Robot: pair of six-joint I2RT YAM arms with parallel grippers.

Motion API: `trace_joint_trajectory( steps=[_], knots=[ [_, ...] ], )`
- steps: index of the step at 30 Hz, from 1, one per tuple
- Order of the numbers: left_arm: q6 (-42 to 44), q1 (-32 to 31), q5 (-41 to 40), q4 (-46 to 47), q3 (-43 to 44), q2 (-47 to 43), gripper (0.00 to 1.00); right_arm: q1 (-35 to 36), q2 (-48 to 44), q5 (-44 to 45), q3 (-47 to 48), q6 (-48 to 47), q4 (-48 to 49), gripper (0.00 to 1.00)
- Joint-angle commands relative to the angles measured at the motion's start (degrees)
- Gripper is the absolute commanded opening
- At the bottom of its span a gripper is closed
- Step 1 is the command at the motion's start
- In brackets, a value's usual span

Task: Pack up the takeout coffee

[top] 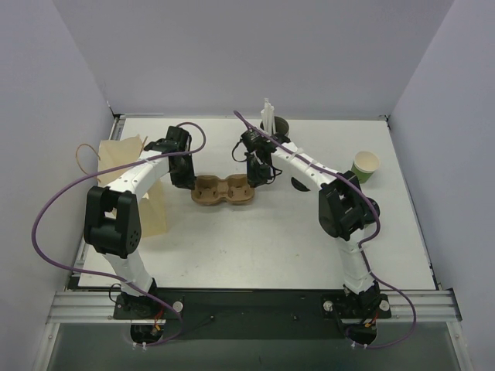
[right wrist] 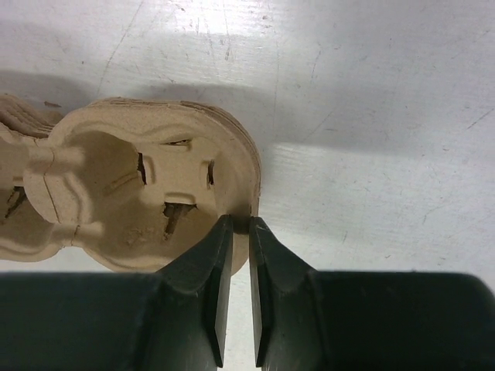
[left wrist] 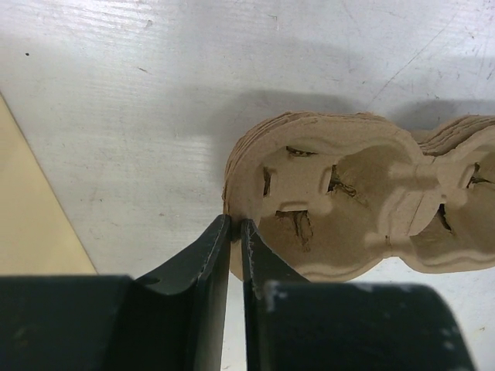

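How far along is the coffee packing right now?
Early. Nothing is packed: the green cup stands apart at the right of the table, no lid on it. In hand: the left gripper and right gripper each pinch one end of the cardboard cup carrier. Left: lidding and seating the cup.

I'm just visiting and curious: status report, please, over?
Left gripper pinching carrier rim; right gripper pinching the other end. Cup standing far right, untouched, open-topped. Nothing in the way.
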Motion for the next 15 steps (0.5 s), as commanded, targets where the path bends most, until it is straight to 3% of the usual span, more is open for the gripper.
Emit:
trace_joint_trajectory(
  steps=[1,8,15],
  knots=[
    [0.78,-0.28,-0.01,0.51,2.32,-1.01,0.21,0.67,-1.84,0.19,3.60,0.53,-2.16,0.08],
    [1.49,-0.37,-0.10,0.24,2.67,-0.75,0.33,0.67,-2.45,0.11,5.18,0.79,-3.39,0.06],
    [2.28,-0.28,-1.59,-0.02,3.55,0.31,0.29,0.67,-2.63,0.11,5.80,0.80,-3.83,0.06]
  ],
)
